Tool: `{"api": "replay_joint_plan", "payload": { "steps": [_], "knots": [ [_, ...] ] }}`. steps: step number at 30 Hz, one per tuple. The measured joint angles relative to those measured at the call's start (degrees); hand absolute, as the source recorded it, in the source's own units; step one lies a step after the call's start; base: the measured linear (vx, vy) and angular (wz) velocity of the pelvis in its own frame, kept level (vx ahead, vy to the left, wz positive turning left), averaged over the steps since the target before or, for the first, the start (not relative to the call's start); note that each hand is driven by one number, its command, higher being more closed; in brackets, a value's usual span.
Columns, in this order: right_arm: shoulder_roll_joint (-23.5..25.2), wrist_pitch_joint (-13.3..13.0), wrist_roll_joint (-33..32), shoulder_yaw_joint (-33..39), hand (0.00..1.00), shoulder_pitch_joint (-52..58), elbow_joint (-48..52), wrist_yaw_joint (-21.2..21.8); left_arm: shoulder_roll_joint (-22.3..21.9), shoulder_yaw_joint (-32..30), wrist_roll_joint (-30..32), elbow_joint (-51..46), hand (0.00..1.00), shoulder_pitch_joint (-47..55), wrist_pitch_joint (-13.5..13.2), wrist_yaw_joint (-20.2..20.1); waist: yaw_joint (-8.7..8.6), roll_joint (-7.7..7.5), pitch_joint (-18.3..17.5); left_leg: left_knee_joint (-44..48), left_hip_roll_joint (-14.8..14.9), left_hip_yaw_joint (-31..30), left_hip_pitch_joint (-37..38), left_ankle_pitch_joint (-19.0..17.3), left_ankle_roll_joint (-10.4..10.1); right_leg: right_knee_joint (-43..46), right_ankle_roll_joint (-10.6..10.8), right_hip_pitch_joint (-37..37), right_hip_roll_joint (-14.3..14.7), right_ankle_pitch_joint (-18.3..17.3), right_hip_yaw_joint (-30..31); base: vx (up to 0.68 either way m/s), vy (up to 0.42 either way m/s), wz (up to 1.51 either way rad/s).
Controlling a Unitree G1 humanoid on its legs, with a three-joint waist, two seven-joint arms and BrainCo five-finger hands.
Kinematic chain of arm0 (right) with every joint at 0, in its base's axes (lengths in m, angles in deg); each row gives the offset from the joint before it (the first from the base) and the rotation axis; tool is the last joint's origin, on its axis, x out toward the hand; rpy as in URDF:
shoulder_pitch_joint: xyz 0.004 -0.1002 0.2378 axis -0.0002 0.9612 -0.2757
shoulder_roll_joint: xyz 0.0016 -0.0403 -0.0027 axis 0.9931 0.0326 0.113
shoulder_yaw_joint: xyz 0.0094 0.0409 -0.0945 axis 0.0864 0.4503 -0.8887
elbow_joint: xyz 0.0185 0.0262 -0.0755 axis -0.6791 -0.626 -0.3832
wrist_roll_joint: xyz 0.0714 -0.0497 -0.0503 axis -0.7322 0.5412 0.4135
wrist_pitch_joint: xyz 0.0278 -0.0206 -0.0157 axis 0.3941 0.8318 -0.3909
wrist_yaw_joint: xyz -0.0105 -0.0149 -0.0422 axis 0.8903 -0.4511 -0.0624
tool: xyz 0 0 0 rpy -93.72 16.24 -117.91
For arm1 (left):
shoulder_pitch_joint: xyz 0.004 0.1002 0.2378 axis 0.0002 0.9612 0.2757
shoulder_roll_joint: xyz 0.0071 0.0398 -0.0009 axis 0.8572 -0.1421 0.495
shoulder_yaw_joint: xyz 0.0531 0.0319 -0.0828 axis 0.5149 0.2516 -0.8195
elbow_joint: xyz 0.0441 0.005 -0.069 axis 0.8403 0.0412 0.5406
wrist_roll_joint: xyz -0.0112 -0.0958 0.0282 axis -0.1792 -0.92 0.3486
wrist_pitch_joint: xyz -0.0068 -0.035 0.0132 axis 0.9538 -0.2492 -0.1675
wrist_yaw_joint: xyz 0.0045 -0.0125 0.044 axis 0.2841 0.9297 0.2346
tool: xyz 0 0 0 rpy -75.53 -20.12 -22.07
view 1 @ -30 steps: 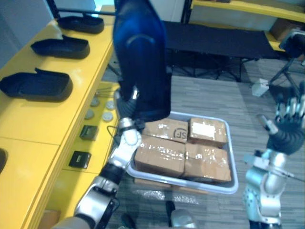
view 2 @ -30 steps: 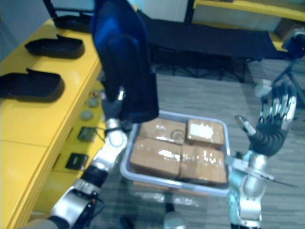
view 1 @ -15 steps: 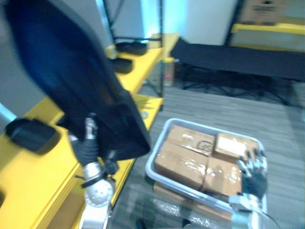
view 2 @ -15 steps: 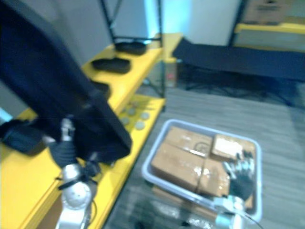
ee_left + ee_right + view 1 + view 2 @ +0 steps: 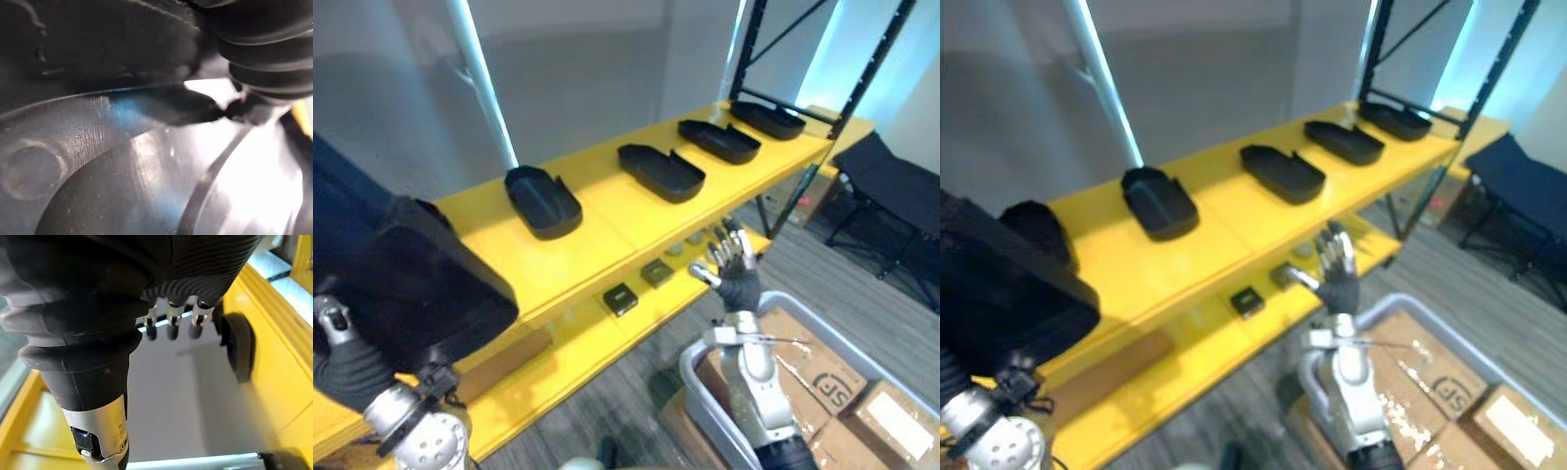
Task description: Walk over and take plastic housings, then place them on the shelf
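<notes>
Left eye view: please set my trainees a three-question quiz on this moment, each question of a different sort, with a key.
1. True or false: the right hand grips a housing.
2. The grey bin holds: A cardboard boxes; B housings; C tools.
3. Which hand carries the black plastic housing by the yellow shelf?

Key: 1 false, its fingers are spread and hold nothing; 2 A; 3 the left hand.
</notes>
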Motion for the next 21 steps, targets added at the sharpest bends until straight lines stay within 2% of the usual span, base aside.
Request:
{"api": "replay_joint_plan", "payload": {
  "steps": [3, 6, 7, 8, 9, 10, 15, 17, 19, 20, 21],
  "knots": [
    [-0.7, 0.5, -0.1, 0.1, 0.00, -0.4, -0.1, 1.2, -0.1, -1.6, 0.5, 0.0, 1.00, 0.6, 0.5, 1.0, -0.09, -0.31, 0.2, 0.0, 0.5, 0.3, 0.0, 0.1, -0.1, 0.0, 0.0, -0.2, 0.3, 0.0, 0.2, -0.01, -0.005, -0.10],
    [-1.2, 2.6, -0.3, 0.1, 0.00, -0.4, -0.1, 3.0, -0.4, -1.7, 0.5, 0.0, 1.00, 0.6, 0.5, 2.2, -0.10, -0.69, 0.7, 0.1, 1.0, 0.4, -0.2, 0.4, -0.6, -0.1, 0.0, 0.1, 0.8, 0.0, -0.2, -0.01, -0.020, 0.03],
    [-1.2, 2.9, -0.2, 0.2, 0.00, -0.4, -0.1, 3.7, -1.1, -1.7, 0.5, 0.0, 1.00, 0.5, 0.5, 2.8, -0.09, -0.90, 1.1, 0.0, 1.0, 0.8, -0.3, 0.1, -0.2, -0.2, 0.0, 0.6, 1.1, 0.0, -1.0, -0.04, -0.018, 0.29],
    [-1.3, 3.3, 0.0, 0.4, 0.00, -0.1, -0.1, 3.8, -2.0, -1.8, 0.0, 0.0, 1.00, -0.2, 0.5, 2.7, -0.43, -0.53, 1.8, 0.1, 1.6, 4.4, -0.3, -0.3, 0.4, -0.6, 0.0, 1.4, 1.1, 0.0, -2.4, -0.04, -0.012, 0.39],
    [-1.6, 3.5, 0.0, 0.8, 0.00, -0.1, -0.1, 3.9, -2.3, -1.7, -0.3, 0.1, 1.00, -0.9, 0.5, 2.6, -0.53, -1.02, 2.0, 0.2, 1.8, 5.8, -0.2, -0.3, 0.4, -0.9, 0.1, 1.9, 1.1, 0.0, -3.3, -0.03, 0.048, 0.63],
    [-2.1, 3.6, 0.0, 1.6, 0.00, 0.0, -0.1, 3.9, -2.4, -1.7, -0.3, 0.1, 1.00, -2.1, 0.5, 2.7, -0.82, -0.91, 2.5, 0.3, 2.0, 6.4, -0.2, -0.2, 0.4, -1.0, 0.1, 2.1, 0.7, 0.0, -4.8, 0.00, 0.044, 0.52],
    [-2.4, 3.2, -1.3, 3.1, 0.00, -0.1, -0.1, 6.7, -2.4, -1.7, 0.6, 0.1, 1.00, -3.5, 0.4, 4.5, -0.60, -0.19, 3.5, 0.3, 1.4, 6.0, 0.3, 0.7, 0.5, 0.7, 0.6, 2.8, 0.0, -0.8, -5.1, 0.04, 0.033, 0.16],
    [-2.3, 2.9, -1.7, 3.5, 0.00, -0.1, -0.1, 7.8, -2.4, -1.7, 2.2, 0.1, 1.00, -4.2, 0.3, 4.8, -1.08, -0.28, 3.7, 0.0, 0.8, 5.4, 0.6, 0.6, 0.6, 1.6, 0.5, 3.1, -0.6, -1.6, -5.5, 0.03, 0.026, 0.19],
    [-2.4, 2.3, -1.3, 4.1, 0.00, 0.7, 0.0, 8.7, -1.5, -1.3, 4.5, 0.2, 1.00, -5.9, -0.6, 4.2, -2.65, -0.34, 4.5, 0.0, -0.1, 2.8, 0.9, 0.1, 0.8, 6.9, -1.0, 2.8, -2.2, -4.6, -5.5, 0.01, 0.031, 0.49],
    [-2.4, 2.2, -1.0, 4.6, 0.00, 1.3, 0.1, 8.7, -1.0, -1.0, 4.8, 0.2, 1.00, -6.7, -0.9, 3.8, -3.17, -0.21, 4.7, 0.0, -0.2, 1.6, 1.0, -0.1, 1.0, 8.8, -1.6, 2.6, -2.4, -4.9, -4.0, 0.00, 0.050, 0.83],
    [-2.6, 2.1, -0.3, 5.8, 0.00, 3.1, 0.6, 8.6, 0.7, 0.1, 4.9, 1.1, 1.00, -8.8, -1.7, 3.1, -4.24, 0.11, 5.0, 0.0, -0.5, -0.6, 0.9, -0.1, 1.0, 12.6, -1.9, 1.5, -2.5, -5.0, 0.8, 0.00, 0.058, 1.15]
  ]
}}
